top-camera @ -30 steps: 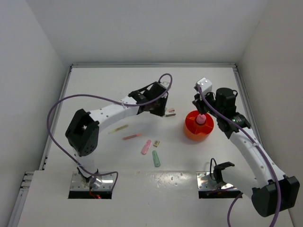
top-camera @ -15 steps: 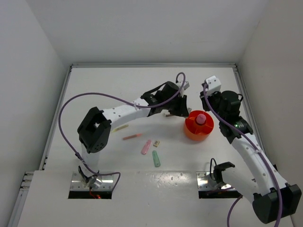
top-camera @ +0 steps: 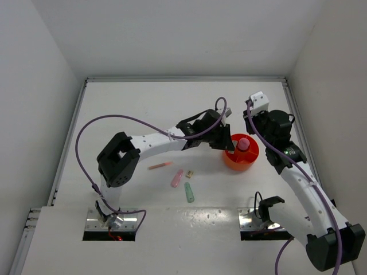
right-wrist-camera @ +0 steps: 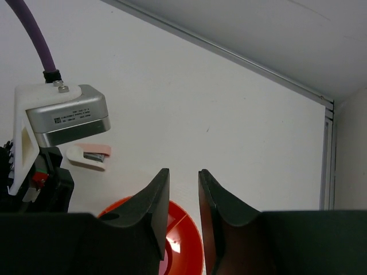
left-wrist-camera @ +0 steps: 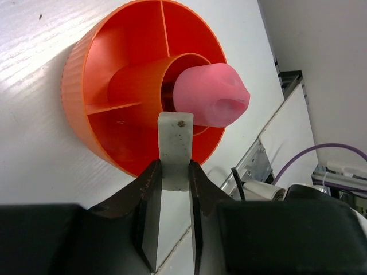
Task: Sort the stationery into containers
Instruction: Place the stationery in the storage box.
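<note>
The orange-red tub [top-camera: 238,160] stands right of centre, with the pink-capped tube [top-camera: 243,143] upright in its hub. In the left wrist view the tub [left-wrist-camera: 94,63] and the pink cap [left-wrist-camera: 209,94] are close. My left gripper [top-camera: 228,143] [left-wrist-camera: 174,167] is shut on a small grey-white block [left-wrist-camera: 175,143] and holds it over the tub's near rim. My right gripper [top-camera: 251,127] [right-wrist-camera: 183,177] is open and empty, just above and behind the tub [right-wrist-camera: 182,247]. A pink stick [top-camera: 160,165], a pink marker [top-camera: 176,178], a mint-green marker [top-camera: 188,192] and a tan block [top-camera: 189,173] lie on the table.
A small pink and white stapler-like item [right-wrist-camera: 89,157] lies left of the tub, under the left wrist camera housing [right-wrist-camera: 63,114]. The left arm [top-camera: 155,143] spans the table's middle. The yellow stick is hidden. Walls enclose the table on three sides.
My left arm has swung right with the grey-white block, from the table's middle to the tub's rim. My right gripper rose off the pink-capped tube and has since held still.
</note>
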Robot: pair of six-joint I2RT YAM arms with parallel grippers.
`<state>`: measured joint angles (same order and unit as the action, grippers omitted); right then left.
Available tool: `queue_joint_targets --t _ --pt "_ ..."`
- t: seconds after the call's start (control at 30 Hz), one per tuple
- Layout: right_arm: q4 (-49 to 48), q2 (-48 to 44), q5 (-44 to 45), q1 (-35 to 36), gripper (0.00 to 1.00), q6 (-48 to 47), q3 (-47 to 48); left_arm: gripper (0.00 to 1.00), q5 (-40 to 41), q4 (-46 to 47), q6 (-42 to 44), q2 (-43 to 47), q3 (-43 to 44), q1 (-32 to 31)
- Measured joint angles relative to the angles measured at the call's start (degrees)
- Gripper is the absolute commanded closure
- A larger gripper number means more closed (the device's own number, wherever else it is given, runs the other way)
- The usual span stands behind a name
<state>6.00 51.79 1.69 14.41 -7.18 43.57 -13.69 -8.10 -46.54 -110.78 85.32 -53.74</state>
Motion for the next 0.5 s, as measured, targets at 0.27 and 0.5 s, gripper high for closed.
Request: queue_joint_targets --t 0.27,0.5 --pt "-0.02 0.00 0.48 -0.07 0.72 0.15 -0.04 0.69 2.01 0.66 -2.51 -0.02 -1.22 -0.33" --pt "-0.48 -0.02 0.72 -0.07 0.72 0.17 -0.81 0.64 2.91 1.01 -3.67 -0.20 -1.22 -0.52"
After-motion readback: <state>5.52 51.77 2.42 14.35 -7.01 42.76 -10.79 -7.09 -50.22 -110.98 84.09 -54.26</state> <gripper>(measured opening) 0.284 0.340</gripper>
